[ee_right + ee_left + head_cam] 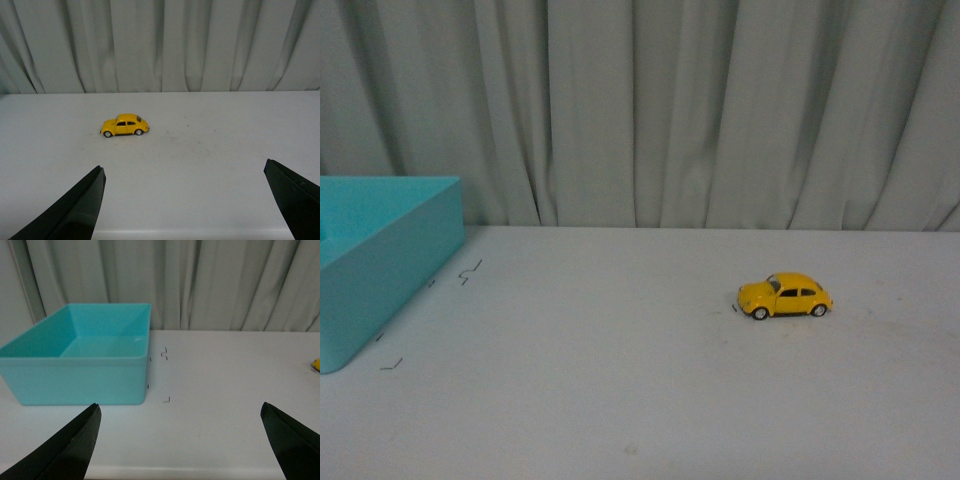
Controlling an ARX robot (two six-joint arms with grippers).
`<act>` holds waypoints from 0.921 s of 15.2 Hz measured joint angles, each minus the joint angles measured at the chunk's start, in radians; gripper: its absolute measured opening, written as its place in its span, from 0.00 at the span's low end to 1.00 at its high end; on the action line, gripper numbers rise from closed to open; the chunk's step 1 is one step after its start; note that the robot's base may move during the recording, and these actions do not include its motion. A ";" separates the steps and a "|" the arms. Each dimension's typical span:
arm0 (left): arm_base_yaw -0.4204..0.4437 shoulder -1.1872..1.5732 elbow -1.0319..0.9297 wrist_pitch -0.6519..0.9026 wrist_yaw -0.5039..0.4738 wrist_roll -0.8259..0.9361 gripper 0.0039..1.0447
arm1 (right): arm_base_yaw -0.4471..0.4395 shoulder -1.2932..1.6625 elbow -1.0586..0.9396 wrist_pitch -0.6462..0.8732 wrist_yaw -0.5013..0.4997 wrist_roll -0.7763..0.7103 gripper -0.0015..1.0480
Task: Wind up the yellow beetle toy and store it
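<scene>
1. The left gripper (180, 409) is hanging above the near part of the table, its fingers spreading wide and gripping nothing. The right gripper (184, 167) is doing likewise.
2. A white table (620, 400) is stretching away, showing faint smudges and small dark corner marks (468, 272) near the bin.
3. The yellow beetle toy (785, 296) is sitting on its wheels right of centre, side-on, well apart from both grippers.
4. A turquoise bin (380, 270) is standing open at the left, well apart from the car.
5. A pale pleated curtain (670, 110) is hanging behind the table, closing off the room.
</scene>
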 joint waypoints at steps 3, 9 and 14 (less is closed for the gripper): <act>0.000 0.000 0.000 0.002 -0.002 0.000 0.94 | 0.000 0.000 0.000 0.002 0.000 0.000 0.94; 0.000 0.000 0.000 0.002 -0.001 0.000 0.94 | 0.000 0.000 0.000 0.002 0.000 0.002 0.94; 0.000 0.000 0.000 0.002 0.000 0.000 0.94 | 0.000 0.000 0.000 0.002 0.000 0.002 0.94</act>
